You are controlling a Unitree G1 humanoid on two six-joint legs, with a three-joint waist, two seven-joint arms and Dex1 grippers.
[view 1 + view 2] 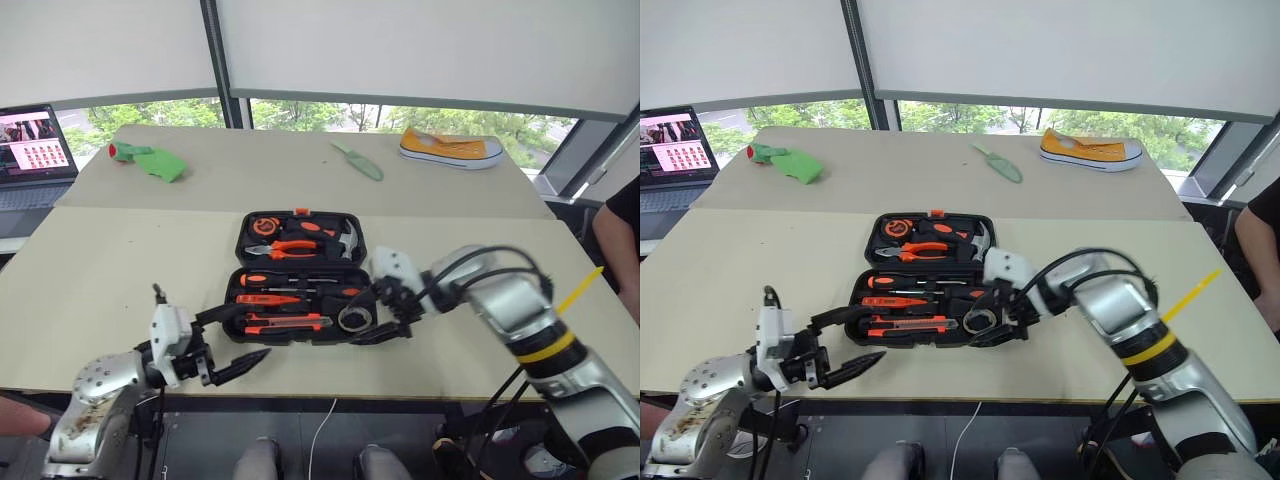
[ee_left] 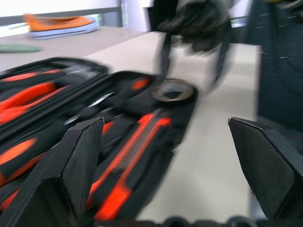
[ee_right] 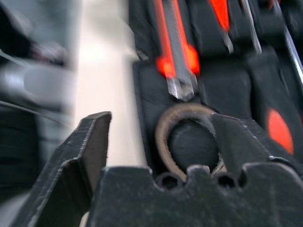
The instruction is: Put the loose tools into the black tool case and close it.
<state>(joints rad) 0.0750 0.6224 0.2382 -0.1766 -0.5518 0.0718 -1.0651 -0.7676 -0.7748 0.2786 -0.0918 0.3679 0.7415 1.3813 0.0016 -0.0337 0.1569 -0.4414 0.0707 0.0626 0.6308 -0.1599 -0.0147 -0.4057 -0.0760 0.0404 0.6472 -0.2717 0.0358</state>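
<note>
The black tool case (image 1: 234,290) lies open at the middle of the table, lid part away from me. In its near half lie two black-and-orange screwdrivers (image 1: 275,281), an orange tester screwdriver (image 1: 268,299) and the utility knife (image 1: 285,322). The grey roll (image 1: 352,319) sits in the near right corner slot. My right gripper (image 1: 386,318) hangs open just over that corner, one finger above the roll (image 3: 163,130), the other out over the table beside the case. My left gripper (image 1: 255,332) stands open and empty at the case's near left corner, pointing across it.
Orange-handled pliers (image 1: 290,247) and a hammer fill the lid half. On the far table lie a green cloth (image 1: 150,162), a green trowel (image 1: 358,160) and a yellow shoe (image 1: 450,148). A laptop (image 1: 35,150) stands far left. A person (image 1: 622,235) sits at the right edge.
</note>
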